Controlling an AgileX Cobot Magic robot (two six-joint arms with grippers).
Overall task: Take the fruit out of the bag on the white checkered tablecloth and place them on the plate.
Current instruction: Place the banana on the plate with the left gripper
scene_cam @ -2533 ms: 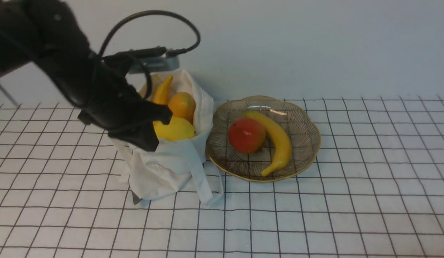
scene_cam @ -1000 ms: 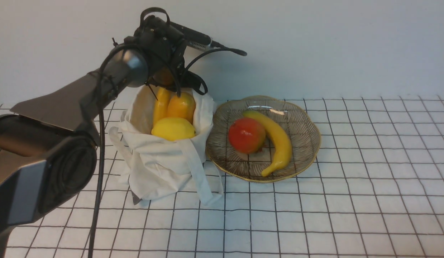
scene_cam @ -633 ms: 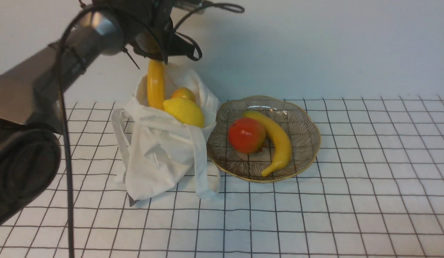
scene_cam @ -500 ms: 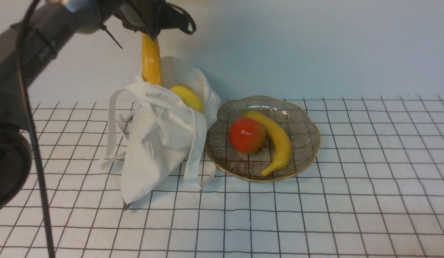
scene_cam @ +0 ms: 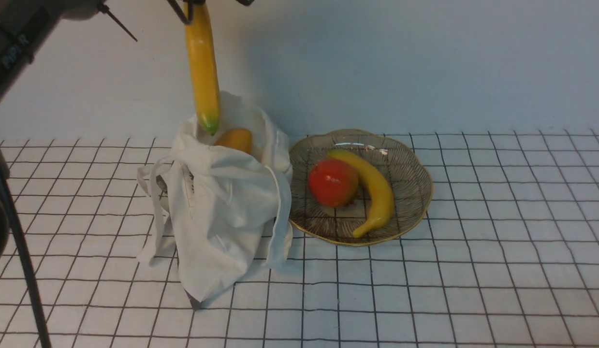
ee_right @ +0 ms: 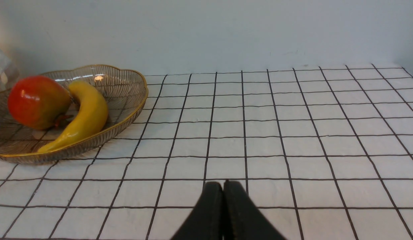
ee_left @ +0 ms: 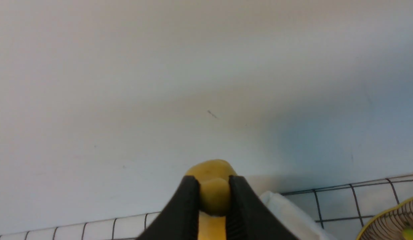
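Glossy hanging banana (scene_cam: 202,63), matt creased cloth bag (scene_cam: 222,217), clear glass plate (scene_cam: 409,162), cloth tablecloth (scene_cam: 473,270)

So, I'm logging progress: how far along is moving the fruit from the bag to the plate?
Done: one banana lies on the plate, beside a red-orange fruit. In hand: the left gripper is shut on a second banana, hanging upright, its lower tip at the bag opening. Left: set it on the plate, then fetch the orange-yellow fruit visible in the bag. The right gripper is shut, empty.

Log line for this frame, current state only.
left gripper: shut on held banana, tip at bag mouth | right gripper: shut, empty | bag: mango showing | plate: second banana, red fruit
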